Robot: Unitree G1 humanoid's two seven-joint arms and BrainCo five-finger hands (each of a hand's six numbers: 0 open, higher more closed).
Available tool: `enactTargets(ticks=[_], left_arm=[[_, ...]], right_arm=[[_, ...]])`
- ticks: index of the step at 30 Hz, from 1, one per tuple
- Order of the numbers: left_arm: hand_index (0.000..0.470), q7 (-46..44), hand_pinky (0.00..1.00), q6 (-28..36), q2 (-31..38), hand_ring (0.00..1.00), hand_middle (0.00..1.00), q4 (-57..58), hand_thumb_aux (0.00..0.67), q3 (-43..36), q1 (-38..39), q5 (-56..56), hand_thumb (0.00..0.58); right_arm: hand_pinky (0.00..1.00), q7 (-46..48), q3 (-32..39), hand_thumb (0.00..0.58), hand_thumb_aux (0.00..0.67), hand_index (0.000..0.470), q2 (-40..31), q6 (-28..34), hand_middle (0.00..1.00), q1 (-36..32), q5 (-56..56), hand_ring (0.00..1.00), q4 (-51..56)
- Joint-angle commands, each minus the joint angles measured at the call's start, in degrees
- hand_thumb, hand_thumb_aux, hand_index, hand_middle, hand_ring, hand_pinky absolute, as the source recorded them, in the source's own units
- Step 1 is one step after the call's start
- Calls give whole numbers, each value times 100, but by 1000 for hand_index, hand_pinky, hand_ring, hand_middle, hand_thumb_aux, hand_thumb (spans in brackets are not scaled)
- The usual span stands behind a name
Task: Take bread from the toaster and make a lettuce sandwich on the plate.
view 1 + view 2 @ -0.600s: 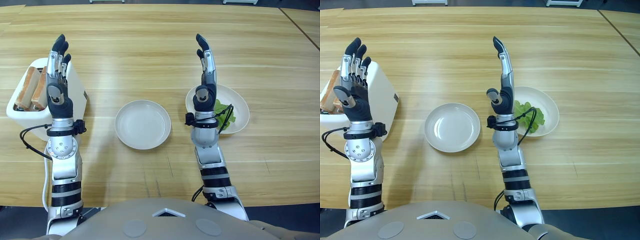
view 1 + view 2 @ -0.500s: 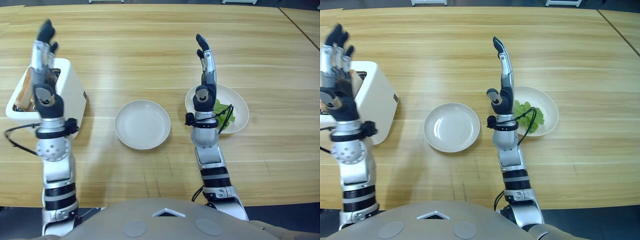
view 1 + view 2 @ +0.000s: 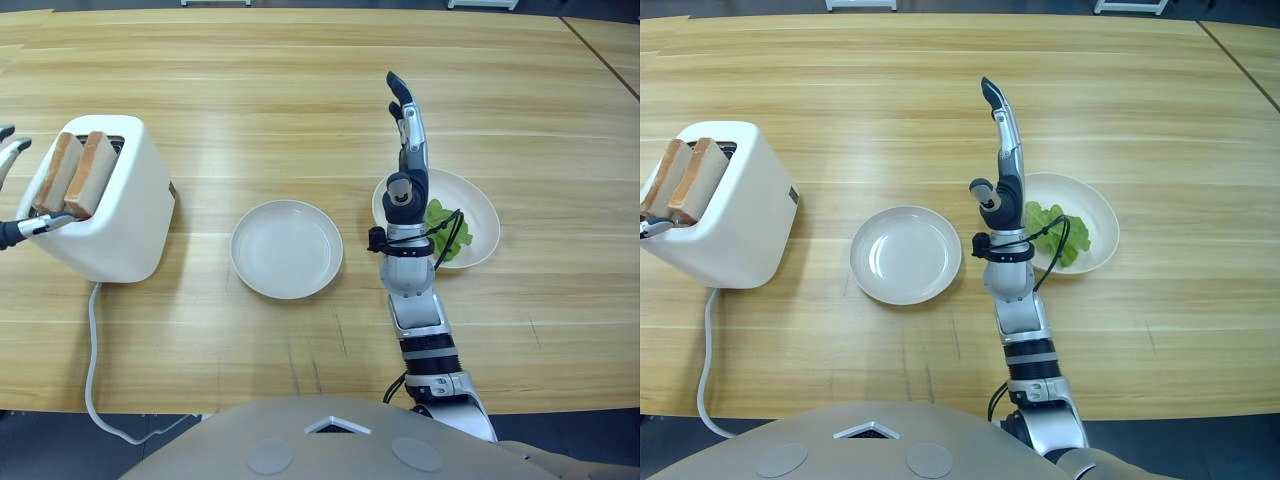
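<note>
A white toaster point(image 3: 115, 225) stands at the table's left with two bread slices point(image 3: 60, 172) point(image 3: 90, 170) sticking up from its slots. My left hand point(image 3: 12, 165) is at the view's left edge, just left of the toaster, fingers spread and holding nothing. An empty white plate point(image 3: 287, 248) lies in the middle. To its right, a white bowl point(image 3: 478, 205) holds green lettuce point(image 3: 448, 225). My right hand point(image 3: 405, 130) stands upright over the bowl's left rim, fingers straight, open and empty.
The toaster's white cord point(image 3: 92, 370) runs from its base down to the table's near edge. Bare wooden table stretches behind the plate, the bowl and the toaster.
My left hand has swung left from in front of the toaster to the view's edge, uncovering the toaster and both slices. The right hand has barely moved.
</note>
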Motion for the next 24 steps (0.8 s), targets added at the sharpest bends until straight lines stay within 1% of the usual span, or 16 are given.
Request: enactTargets(ticks=[1, 4, 6, 10, 15, 19, 24], left_arm=[[0, 320, 0, -49, 397, 0, 0, 521, 0, -218, 116, 237, 0], [0, 542, 0, 0, 508, 0, 0, 818, 0, -381, 118, 251, 0], [0, 629, 0, 124, 462, 0, 0, 831, 0, -447, 48, 162, 0], [0, 567, 0, 334, 305, 0, 0, 689, 0, -616, -125, -159, 0], [0, 469, 0, 575, 200, 0, 0, 723, 0, -779, -254, -590, 0], [0, 485, 0, 683, 220, 0, 0, 749, 0, -872, -288, -624, 0], [0, 575, 0, 785, 228, 0, 0, 818, 0, -1180, -440, -500, 0]], right_arm=[[0, 48, -16, 0, 0, 0, -36, 3, 0, -59, 31, 0, 67], [0, 59, -4, 0, 0, 0, -33, 7, 0, -68, 31, 0, 78], [0, 67, -2, 0, 0, 0, -35, 14, 0, -73, 31, 0, 80], [0, 83, 2, 0, 0, 0, -28, 24, 0, -70, 22, 0, 66], [0, 214, -55, 0, 0, 0, 16, 146, 0, -116, 297, 0, 87], [0, 241, -64, 0, 0, 0, 9, 159, 0, -96, 297, 0, 74], [0, 252, -58, 0, 0, 0, 31, 160, 0, -127, 287, 0, 90]])
